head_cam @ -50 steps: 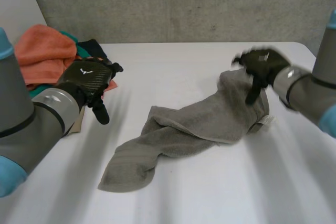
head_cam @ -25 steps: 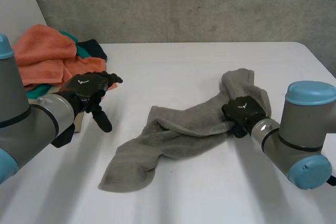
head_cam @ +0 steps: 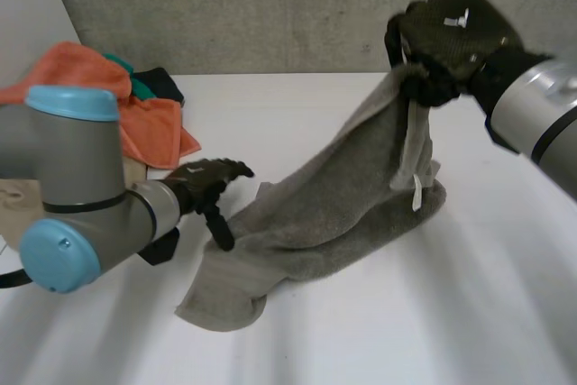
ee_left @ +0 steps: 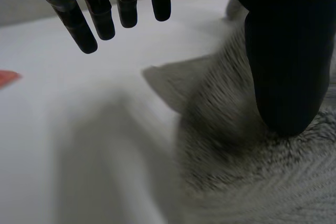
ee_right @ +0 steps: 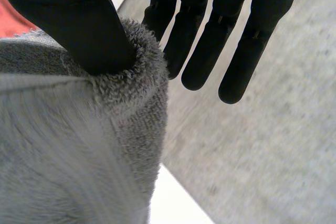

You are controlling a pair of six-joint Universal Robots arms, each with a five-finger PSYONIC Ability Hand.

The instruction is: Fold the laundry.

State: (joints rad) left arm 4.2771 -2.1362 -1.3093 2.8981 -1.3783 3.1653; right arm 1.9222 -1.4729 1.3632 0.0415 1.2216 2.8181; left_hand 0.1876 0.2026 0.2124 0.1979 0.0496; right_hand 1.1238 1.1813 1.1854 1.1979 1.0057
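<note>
Grey towel [head_cam: 343,205] in raised right hand [head_cam: 451,38], left hand [ee_left: 286,51] thumb on it.

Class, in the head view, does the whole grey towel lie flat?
No, the right hand holds one end of the grey towel raised above the table.

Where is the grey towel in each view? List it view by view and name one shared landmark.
Head view: grey towel stretches from the table by the left hand up to the raised right hand.
Left wrist view: grey towel at the left hand's thumb tip.
Right wrist view: grey towel gripped at the right hand's thumb.
Shared landmark: the orange cloth.
</note>
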